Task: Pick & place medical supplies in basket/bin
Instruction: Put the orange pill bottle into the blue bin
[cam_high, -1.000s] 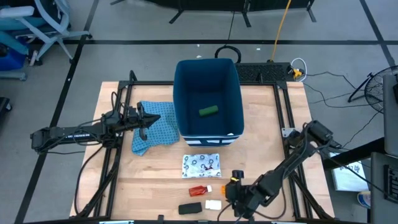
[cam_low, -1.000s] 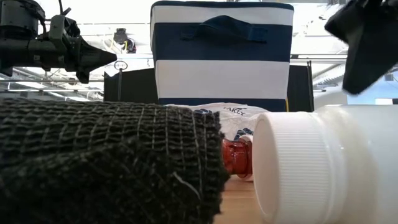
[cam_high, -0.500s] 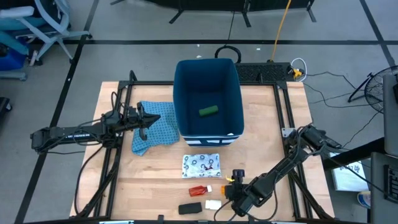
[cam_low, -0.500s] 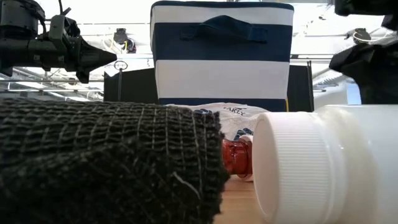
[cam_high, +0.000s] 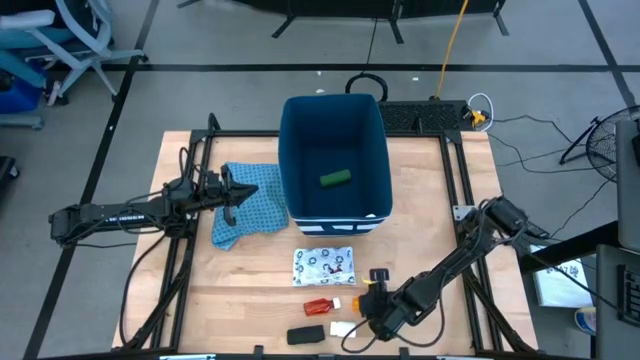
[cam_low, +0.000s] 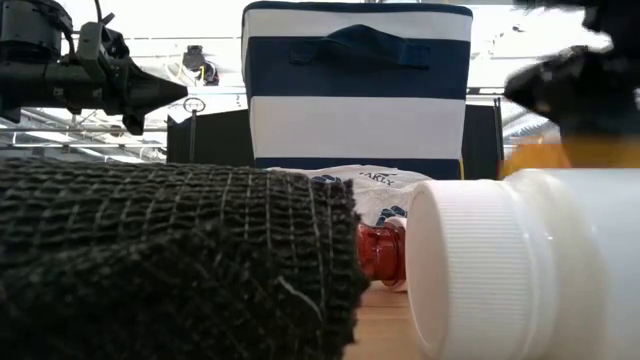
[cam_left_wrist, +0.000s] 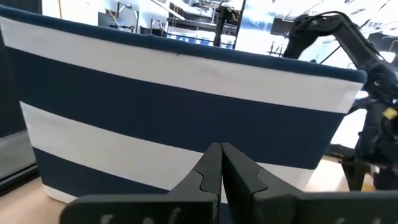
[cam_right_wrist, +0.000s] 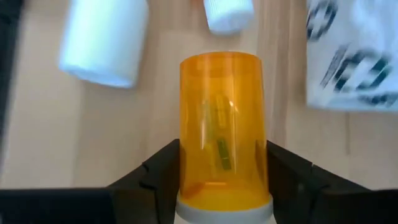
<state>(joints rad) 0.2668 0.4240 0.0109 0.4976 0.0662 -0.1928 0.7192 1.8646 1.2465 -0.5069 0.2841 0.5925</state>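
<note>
The orange pill bottle (cam_right_wrist: 221, 118) sits between the fingers of my right gripper (cam_right_wrist: 222, 155), which is shut on it at the table's near edge (cam_high: 380, 303). In front of it lie a small white block (cam_high: 343, 328), a black oblong (cam_high: 305, 335), a red piece (cam_high: 318, 306) and a white packet with dark print (cam_high: 323, 265). The dark-blue bin (cam_high: 335, 115) stands at the far middle, and a green oblong (cam_high: 335, 179) lies on its floor. My left gripper (cam_high: 237, 197) is shut, touches nothing, and hangs over the blue cloth beside the bin's left wall. My right gripper pinches the orange pill bottle between its two fingers (cam_right_wrist: 163, 169), low on the body just above the white cap (cam_right_wrist: 224, 213). The bottle lies along the fingers, cap end toward the wrist and closed end sticking out past the fingertips. The gripper slants down toward the table.
A blue patterned cloth (cam_high: 245, 208) lies left of the bin. Black frame rails (cam_high: 190, 250) run along both table sides. In the low view the black oblong (cam_low: 170, 260) and the white block (cam_low: 520, 270) fill the foreground. Bare wood lies right of the packet.
My right gripper has shifted slightly toward the table's left, closer to the small white block. In the low view it has changed place at the upper right, and the orange bottle now shows below it. The left arm has kept still.
</note>
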